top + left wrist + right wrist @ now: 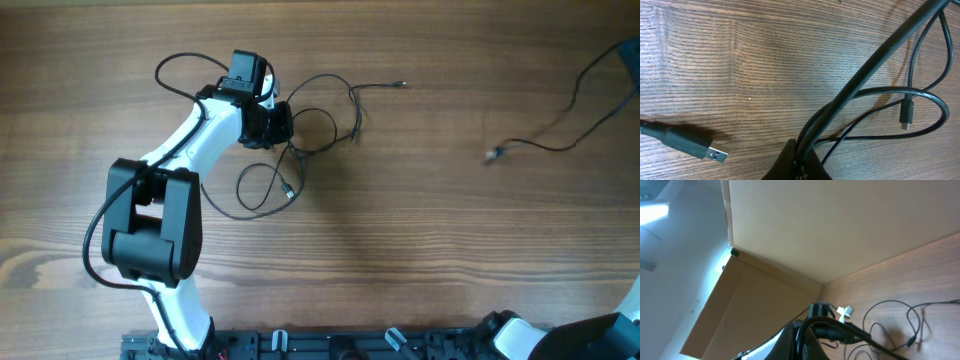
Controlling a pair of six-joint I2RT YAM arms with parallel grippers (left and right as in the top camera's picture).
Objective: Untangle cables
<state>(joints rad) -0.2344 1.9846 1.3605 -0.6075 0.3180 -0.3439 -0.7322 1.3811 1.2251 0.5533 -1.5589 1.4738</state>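
Thin black cables (300,140) lie in loose tangled loops at the table's upper middle. My left gripper (272,125) is over the tangle's left side. In the left wrist view it (802,157) is shut on one black cable (875,60) that runs up to the right. A USB plug (700,146) lies to its left and a small plug (906,117) to its right. Another cable (545,143) with a plug end (492,153) runs to the upper right corner. My right gripper (810,335) is shut on a black cable (860,335) and looks across at the tangle.
The table is brown wood (430,250). The left arm (155,220) stretches from the front edge to the tangle. The right arm's base (520,335) sits at the front right. A cardboard wall (815,225) stands behind the table.
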